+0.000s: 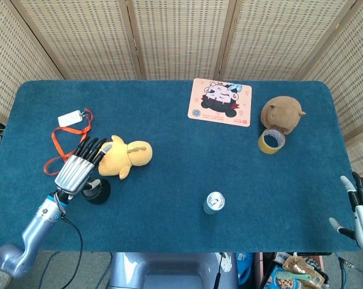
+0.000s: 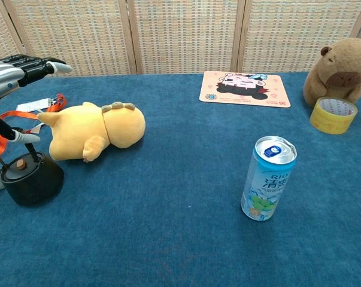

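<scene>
My left hand hovers at the table's left front, fingers stretched out toward a yellow plush toy lying on its belly. Under the palm stands a small black pot with a thin wire handle. In the chest view the handle rises from the pot to the thumb of the left hand, which seems to hook it. The yellow plush lies just right of the pot. My right hand hangs off the table's right front edge, fingers apart and empty.
A drink can stands front centre. At the back lie a cartoon mouse pad, a brown plush and a yellow tape roll. An orange lanyard with a white card lies far left.
</scene>
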You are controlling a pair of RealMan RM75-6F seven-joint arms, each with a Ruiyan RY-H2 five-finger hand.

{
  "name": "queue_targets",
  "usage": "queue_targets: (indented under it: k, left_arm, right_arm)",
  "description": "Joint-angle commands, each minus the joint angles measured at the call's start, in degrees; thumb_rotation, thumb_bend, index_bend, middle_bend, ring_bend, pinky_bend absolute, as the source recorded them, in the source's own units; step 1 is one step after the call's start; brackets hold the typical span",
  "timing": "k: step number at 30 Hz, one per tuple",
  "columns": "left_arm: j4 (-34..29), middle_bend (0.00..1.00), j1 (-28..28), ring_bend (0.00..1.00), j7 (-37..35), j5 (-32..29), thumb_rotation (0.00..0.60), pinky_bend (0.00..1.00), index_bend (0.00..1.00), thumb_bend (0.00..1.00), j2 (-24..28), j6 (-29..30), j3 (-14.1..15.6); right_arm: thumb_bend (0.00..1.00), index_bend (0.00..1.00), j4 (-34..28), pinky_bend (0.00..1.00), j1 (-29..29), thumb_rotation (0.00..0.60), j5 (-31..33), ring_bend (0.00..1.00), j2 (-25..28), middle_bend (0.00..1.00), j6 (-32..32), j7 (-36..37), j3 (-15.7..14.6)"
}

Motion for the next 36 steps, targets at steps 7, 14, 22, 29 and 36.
queue_targets:
  k: [7, 14, 22, 29, 36]
  left_arm:
    - [3.47, 0.0, -4.28, 0.0, 0.51, -3.86, 0.6, 0.0, 0.0, 0.07, -1.95, -6.48, -1.9]
    - [2.99, 0.0, -4.86, 0.0, -2.74, -3.2, 0.6, 0.0, 0.0, 0.07, -1.75, -5.34, -1.89]
    - [-1.31, 0.0, -5.23, 0.0, -6.19, -3.25, 0.6, 0.0, 0.0, 0.07, 2.13, -5.78, -1.79]
    - [-7.4, 0.0, -4.72, 0.0, -11.46, 0.19, 0.6, 0.0, 0.45, 0.09, 8.59, -8.41, 3.02]
    - [-5.55, 0.0, -3.81, 0.0, -15.6, 4.13, 0.6, 0.0, 0.53, 0.21, 11.04, -7.79, 6.85]
  right_arm:
    - [0.0, 0.0, 0.22, 0.0, 0.32, 0.6, 0.78, 0.0, -0.52, 0.0, -0.74, -0.97, 0.1]
    - [0.0, 0.0, 0.43, 0.0, 0.5, 0.6, 1.46, 0.0, -0.69, 0.0, -1.12, -1.32, 0.33]
    - [0.0, 0.0, 0.36, 0.0, 0.53, 0.6, 1.24, 0.0, -1.03, 0.0, -1.13, -2.13, 0.08]
    - [0.0, 0.0, 0.34, 0.0, 0.51, 0.6, 1.38, 0.0, -1.01, 0.0, -1.19, -2.09, 0.06]
    - [0.0, 0.0, 0.21, 0.0, 0.48, 0.6, 1.2, 0.0, -0.96, 0.0, -1.01, -2.2, 0.0]
